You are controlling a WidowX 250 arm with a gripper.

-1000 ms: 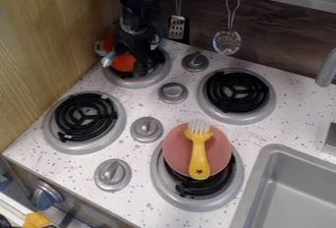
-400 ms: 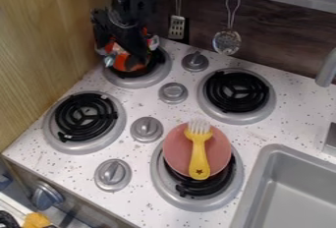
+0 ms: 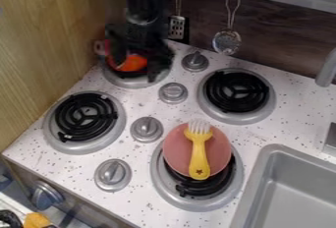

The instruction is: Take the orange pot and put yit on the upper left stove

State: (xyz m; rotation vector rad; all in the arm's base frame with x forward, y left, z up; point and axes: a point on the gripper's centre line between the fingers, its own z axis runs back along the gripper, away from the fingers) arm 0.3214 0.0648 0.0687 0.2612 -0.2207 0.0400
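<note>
On upper-L burner (image 3: 132, 82), orange pot (image 3: 134, 63), glossy, part. hidden; gripper (image 3: 136, 71) spread wide, hold unclear

I'm seeing yellow brush with pale bristles (image 3: 199, 157) lying on round pink plate (image 3: 174, 148), plate resting on black-coiled lower right burner (image 3: 197, 203). Slotted metal turner (image 3: 177, 27) and round metal skimmer (image 3: 227, 42) hanging at back.

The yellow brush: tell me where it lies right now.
In the camera view, the yellow brush lies across the pink plate on the lower right burner, just left of the sink.
</note>
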